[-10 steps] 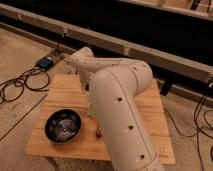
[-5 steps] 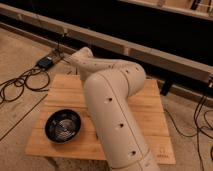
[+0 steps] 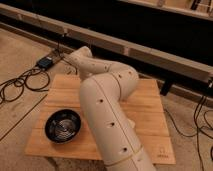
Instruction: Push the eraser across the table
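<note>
1. The arm [image 3: 107, 117] fills the middle of my view. It rises from the near edge of the table [image 3: 147, 102], bends over the far half and runs off toward the far-left corner.
2. The gripper [image 3: 71, 56] is at the arm's tapered far end, over the far-left part of the table. I cannot tell how it is set or whether it holds anything.
3. I cannot find the eraser. The arm hides a wide strip of the tabletop from near edge to far edge.
4. A black bowl [image 3: 63, 126] with a ribbed inside stands upright on the near-left part of the table, just left of the arm.
5. On the floor [image 3: 20, 55] left of the table lie dark cables [image 3: 17, 86] and a small dark box [image 3: 45, 62].
</note>
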You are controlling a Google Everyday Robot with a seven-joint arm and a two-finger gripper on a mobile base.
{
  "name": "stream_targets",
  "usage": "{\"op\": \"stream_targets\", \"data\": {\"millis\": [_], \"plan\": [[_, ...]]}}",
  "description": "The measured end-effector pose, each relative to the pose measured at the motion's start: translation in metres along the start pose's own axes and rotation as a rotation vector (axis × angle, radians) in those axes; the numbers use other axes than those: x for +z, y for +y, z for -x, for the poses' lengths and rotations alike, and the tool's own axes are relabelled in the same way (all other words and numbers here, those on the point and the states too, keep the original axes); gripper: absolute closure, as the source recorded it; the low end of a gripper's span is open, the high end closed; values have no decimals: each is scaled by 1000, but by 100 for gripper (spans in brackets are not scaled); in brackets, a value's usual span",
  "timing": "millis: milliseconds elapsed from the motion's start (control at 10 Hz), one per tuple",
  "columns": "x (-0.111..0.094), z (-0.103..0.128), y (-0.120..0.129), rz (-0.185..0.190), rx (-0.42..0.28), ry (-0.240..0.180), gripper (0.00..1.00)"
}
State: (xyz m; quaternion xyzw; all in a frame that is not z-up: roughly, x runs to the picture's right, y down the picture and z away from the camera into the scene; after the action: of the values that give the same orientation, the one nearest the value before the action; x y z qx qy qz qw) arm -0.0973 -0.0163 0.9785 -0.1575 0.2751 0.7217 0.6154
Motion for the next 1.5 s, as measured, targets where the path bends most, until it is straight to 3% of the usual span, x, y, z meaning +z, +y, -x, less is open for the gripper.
{"op": "stream_targets", "data": {"millis": [500, 1100, 1500], "plan": [[4, 11, 12, -31, -10, 18, 35], [6, 25, 36, -48, -34, -2, 35], [19, 26, 45, -107, -75, -18, 35]]}}
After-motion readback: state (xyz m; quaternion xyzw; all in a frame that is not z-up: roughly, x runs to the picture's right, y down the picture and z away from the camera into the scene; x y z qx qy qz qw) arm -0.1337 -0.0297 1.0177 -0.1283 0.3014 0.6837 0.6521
